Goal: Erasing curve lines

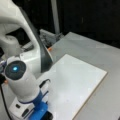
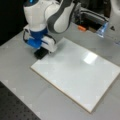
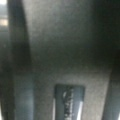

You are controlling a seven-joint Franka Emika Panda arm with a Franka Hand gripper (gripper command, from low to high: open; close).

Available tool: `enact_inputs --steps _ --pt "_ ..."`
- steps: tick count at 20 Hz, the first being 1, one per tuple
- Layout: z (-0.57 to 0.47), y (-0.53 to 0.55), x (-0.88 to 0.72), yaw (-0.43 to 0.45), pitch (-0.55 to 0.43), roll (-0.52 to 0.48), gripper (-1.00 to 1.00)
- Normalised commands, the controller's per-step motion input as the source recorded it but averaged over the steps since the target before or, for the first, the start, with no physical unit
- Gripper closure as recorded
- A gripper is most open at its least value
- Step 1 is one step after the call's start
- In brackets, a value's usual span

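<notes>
Item: white board (image 2: 77,75), flat on a grey table (image 2: 22,82), shown in both front views. Curve lines: none visible on any uncovered part of the board; whether they are wiped off or hidden under the arm cannot be told. Gripper (image 2: 42,51): low at the board's corner at a front view's left, with a black eraser (image 2: 40,53) under it, resting at the board's edge; the jaws stand wide open. Wrist view: dark surface only. Surroundings: orange object (image 2: 81,28) and metal frame beyond the board, well apart, nothing obstructing.
</notes>
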Motion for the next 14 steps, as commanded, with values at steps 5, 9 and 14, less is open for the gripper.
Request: enact_inputs --steps 5,9,14 --pt "0.28 0.09 -0.31 -0.097 -0.021 -0.025 -1.0" --pt "0.19 0.19 -0.29 -0.119 -0.017 -0.112 -1.0" --pt "0.12 0.34 -0.24 -0.085 -0.001 -0.129 -1.0"
